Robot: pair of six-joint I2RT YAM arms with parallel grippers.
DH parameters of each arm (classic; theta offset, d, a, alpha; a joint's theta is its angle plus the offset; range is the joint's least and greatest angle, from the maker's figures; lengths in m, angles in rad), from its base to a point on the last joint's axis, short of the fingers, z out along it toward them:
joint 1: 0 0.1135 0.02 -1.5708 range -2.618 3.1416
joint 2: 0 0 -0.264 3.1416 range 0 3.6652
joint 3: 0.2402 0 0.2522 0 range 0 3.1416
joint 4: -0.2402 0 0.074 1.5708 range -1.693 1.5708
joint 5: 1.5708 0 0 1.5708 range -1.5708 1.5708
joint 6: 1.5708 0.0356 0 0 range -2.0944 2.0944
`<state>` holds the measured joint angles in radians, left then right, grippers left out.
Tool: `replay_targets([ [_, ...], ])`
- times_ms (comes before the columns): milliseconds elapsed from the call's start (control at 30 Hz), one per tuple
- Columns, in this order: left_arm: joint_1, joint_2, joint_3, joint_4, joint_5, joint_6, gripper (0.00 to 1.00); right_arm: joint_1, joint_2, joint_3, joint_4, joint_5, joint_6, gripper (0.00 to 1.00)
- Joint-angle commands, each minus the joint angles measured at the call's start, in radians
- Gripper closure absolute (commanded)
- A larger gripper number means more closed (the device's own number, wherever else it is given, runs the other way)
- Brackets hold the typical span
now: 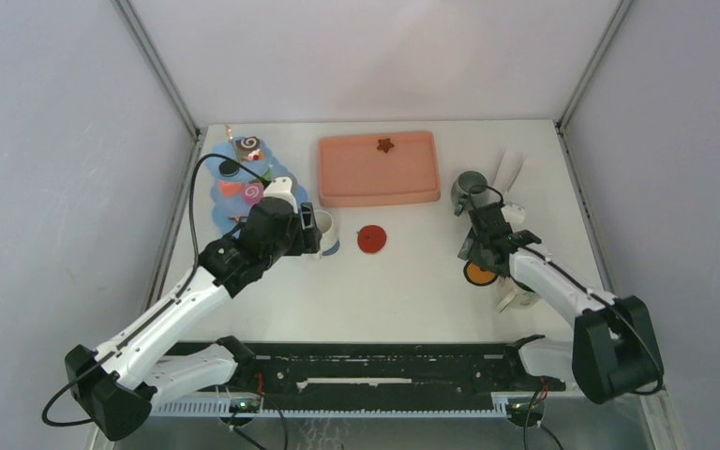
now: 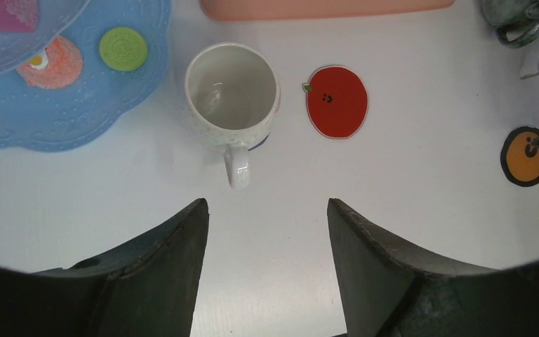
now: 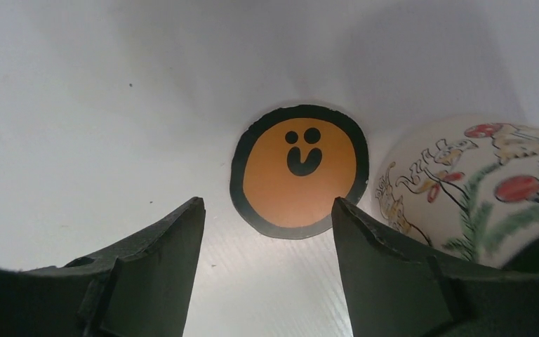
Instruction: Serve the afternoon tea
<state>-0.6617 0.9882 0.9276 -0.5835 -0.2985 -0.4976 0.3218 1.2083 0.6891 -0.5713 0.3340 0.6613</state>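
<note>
The blue tiered dessert tower (image 1: 244, 178) stands at the far left with small pastries on it; its base (image 2: 63, 105) carries a green round pastry (image 2: 123, 48) and an orange one (image 2: 52, 63). A cream mug (image 2: 231, 98) stands upright and empty next to the tower, handle toward my left gripper (image 2: 267, 210), which is open and apart from it. A dark green mug (image 1: 470, 190) stands right of the tray. A white mug painted with plants (image 3: 477, 189) sits just right of my open right gripper (image 3: 267, 210), which hovers over an orange smiley coaster (image 3: 299, 168).
A salmon-pink tray (image 1: 378, 169) lies at the back centre with a brown star pastry (image 1: 385, 144) on it. A red apple coaster (image 2: 337, 102) lies right of the cream mug. Thin tongs (image 1: 508, 173) lie near the dark mug. Walls enclose three sides.
</note>
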Motion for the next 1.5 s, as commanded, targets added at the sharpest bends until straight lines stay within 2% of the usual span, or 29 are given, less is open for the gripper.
replay_targets([
  [0, -0.004, 0.009, 0.056, 0.033, 0.015, 0.029, 0.32, -0.008, 0.088, 0.068, -0.036, 0.041, 0.025, 0.24],
  [267, -0.003, 0.004, 0.054, 0.034, 0.013, 0.032, 0.32, -0.026, 0.177, 0.086, -0.058, 0.098, 0.039, 0.20],
  [600, -0.003, 0.000, 0.037, 0.042, 0.024, 0.028, 0.32, -0.101, 0.195, 0.083, 0.020, -0.068, -0.013, 0.10],
  [800, -0.003, 0.004, 0.031, 0.046, 0.022, 0.032, 0.32, -0.143, 0.229, 0.084, 0.030, -0.087, -0.014, 0.06],
  [967, -0.003, 0.008, 0.028, 0.052, 0.027, 0.029, 0.32, -0.142, 0.254, 0.086, -0.002, -0.027, 0.003, 0.06],
  [1200, -0.003, 0.012, 0.033, 0.052, 0.029, 0.032, 0.32, -0.109, 0.307, 0.086, 0.066, -0.117, -0.046, 0.05],
  [1267, -0.003, 0.013, 0.031, 0.055, 0.028, 0.030, 0.32, -0.086, 0.309, 0.095, 0.065, -0.108, -0.064, 0.01],
  [1467, -0.003, 0.037, 0.050, 0.054, 0.031, 0.035, 0.32, -0.066, 0.290, 0.102, 0.042, -0.101, -0.083, 0.00],
])
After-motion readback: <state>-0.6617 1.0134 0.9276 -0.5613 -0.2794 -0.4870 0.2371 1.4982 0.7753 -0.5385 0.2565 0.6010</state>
